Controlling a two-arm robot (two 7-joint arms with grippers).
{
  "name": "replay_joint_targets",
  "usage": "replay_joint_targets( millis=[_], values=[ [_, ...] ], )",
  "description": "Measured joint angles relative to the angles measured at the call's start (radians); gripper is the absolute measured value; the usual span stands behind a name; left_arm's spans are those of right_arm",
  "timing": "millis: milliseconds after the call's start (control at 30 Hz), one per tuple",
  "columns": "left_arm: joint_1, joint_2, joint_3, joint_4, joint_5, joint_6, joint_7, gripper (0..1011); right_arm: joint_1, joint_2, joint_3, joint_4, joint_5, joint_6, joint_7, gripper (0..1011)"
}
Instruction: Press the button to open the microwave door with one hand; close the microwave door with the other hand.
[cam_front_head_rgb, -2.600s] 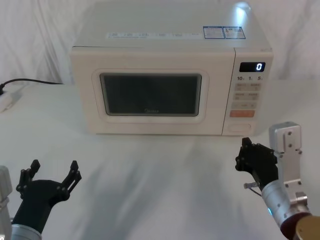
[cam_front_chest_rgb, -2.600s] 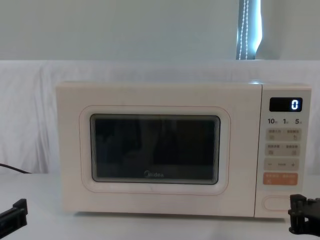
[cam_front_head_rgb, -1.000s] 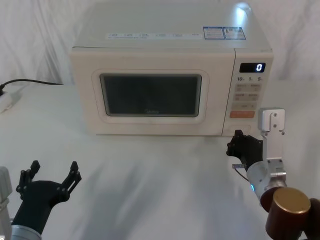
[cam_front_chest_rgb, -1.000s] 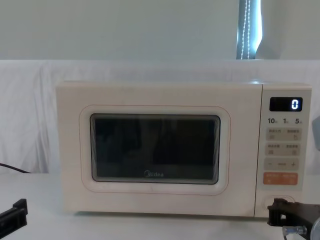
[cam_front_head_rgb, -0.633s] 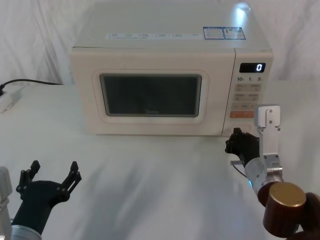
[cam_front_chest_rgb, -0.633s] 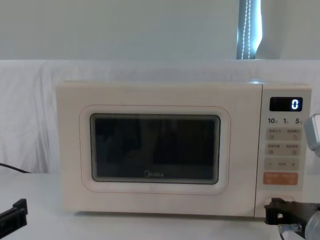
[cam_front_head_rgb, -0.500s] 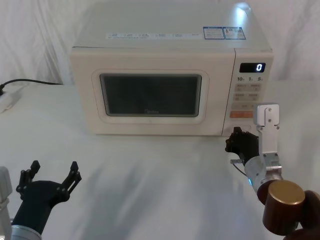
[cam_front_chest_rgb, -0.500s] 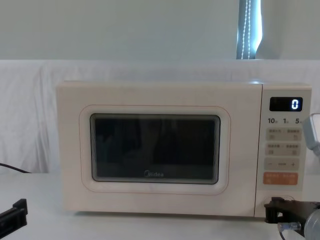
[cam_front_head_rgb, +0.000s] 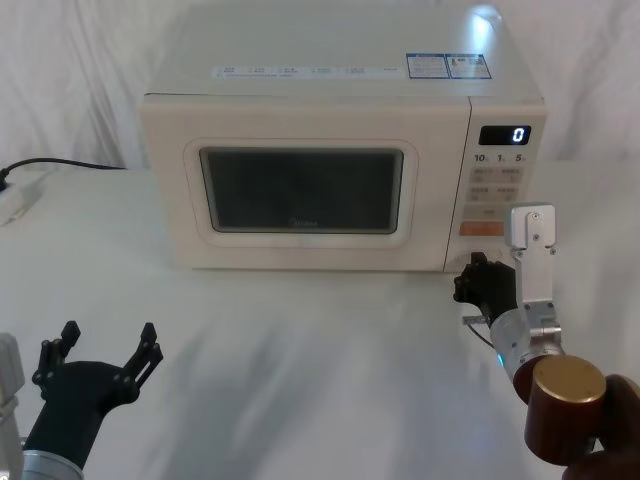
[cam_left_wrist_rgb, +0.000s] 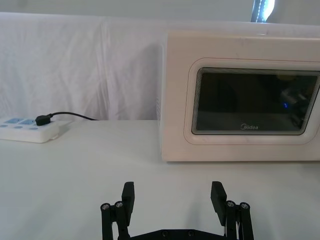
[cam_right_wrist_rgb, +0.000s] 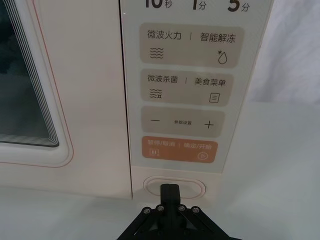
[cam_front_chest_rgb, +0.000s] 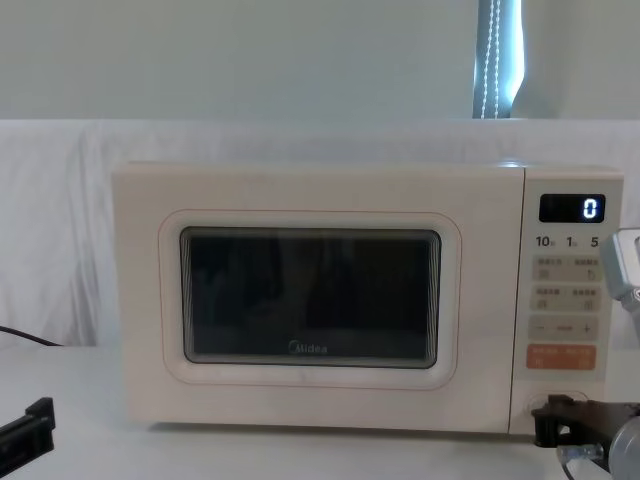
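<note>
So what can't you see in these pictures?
- Whether the right gripper touches the button: right wrist view, its shut fingers cover the button's middle.
- Inside the microwave: the dark window of the microwave door hides it.
- Left gripper, fingers open: bottom edge cuts off its base.

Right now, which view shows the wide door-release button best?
The right wrist view: the button sits close and head-on, with the right gripper closed at its lower edge. In the head view the gripper covers it; the chest view shows part of it behind the gripper.
</note>
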Motion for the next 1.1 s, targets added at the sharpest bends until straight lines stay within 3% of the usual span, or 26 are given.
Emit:
replay_joint_targets(
  millis=[1100],
  values=[
    [0.0, 0.0, 0.0, 0.0, 0.0, 0.0, 0.0, 1001, 0.021, 0.0, 0.016, 0.026, -0.058, 0.014, -0.015, 0]
  ],
)
